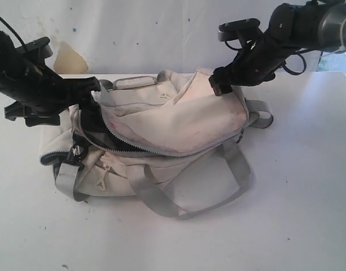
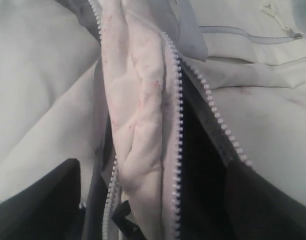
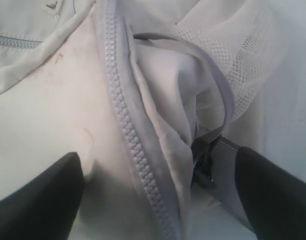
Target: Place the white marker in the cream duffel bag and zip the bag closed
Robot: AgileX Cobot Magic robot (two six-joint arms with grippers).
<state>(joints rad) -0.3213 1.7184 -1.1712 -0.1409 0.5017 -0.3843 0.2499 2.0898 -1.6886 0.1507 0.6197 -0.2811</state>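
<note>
The cream duffel bag (image 1: 184, 121) lies on the white table, its grey zipper undone along the left half, leaving a dark gap (image 1: 113, 141). The white marker is not visible in any view. My left gripper (image 1: 89, 107) is at the bag's left end, open. In the left wrist view the left gripper (image 2: 153, 210) straddles a cream flap (image 2: 138, 100) and the dark opening (image 2: 197, 170). My right gripper (image 1: 220, 84) rests on the bag's upper right. It is open too, and in its wrist view the right gripper (image 3: 157, 200) straddles the zipper's zipped part (image 3: 123, 115).
Grey webbing handles (image 1: 161, 203) loop forward onto the table (image 1: 297, 197). A strap ring (image 1: 263, 116) sticks out on the right and a black clip (image 1: 77, 152) hangs at the left end. A pale wall (image 1: 133, 34) stands behind.
</note>
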